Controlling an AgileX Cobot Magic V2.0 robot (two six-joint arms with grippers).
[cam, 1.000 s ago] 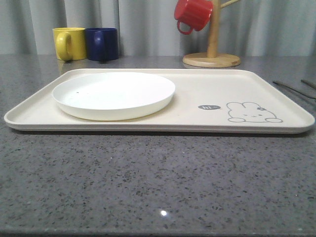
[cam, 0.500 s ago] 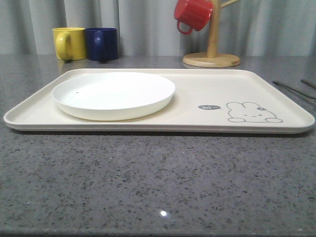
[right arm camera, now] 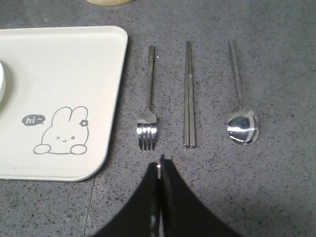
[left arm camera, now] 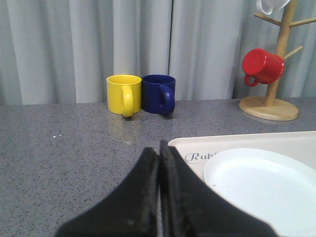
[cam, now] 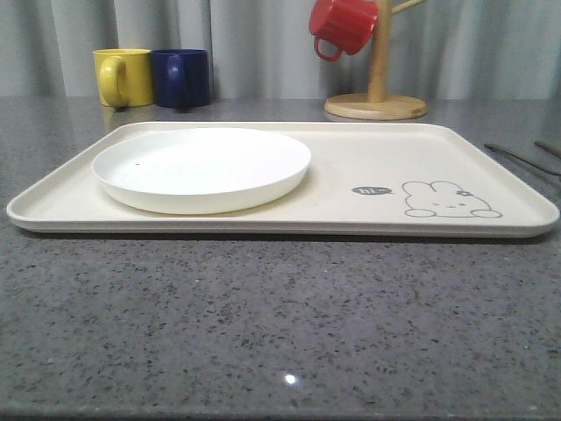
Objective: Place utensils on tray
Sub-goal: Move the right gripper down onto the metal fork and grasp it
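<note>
We see fork (right arm camera: pixel 147 104), chopsticks (right arm camera: pixel 189 96) and spoon (right arm camera: pixel 240 103) lying beside the tray (right arm camera: pixel 94 64), plate (cam: pixel 202 168) upon it; left gripper (left arm camera: pixel 159 150) and right gripper (right arm camera: pixel 161 163) closed, empty.

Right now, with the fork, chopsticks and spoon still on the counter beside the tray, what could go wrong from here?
The fork, chopsticks and spoon lie flat on the counter, so the right gripper, shut now, may slip off or scrape when pinching them. The two chopsticks touch side by side; a grasp might lift just one. The plate covers the tray's left half, leaving less room to set things down.
</note>
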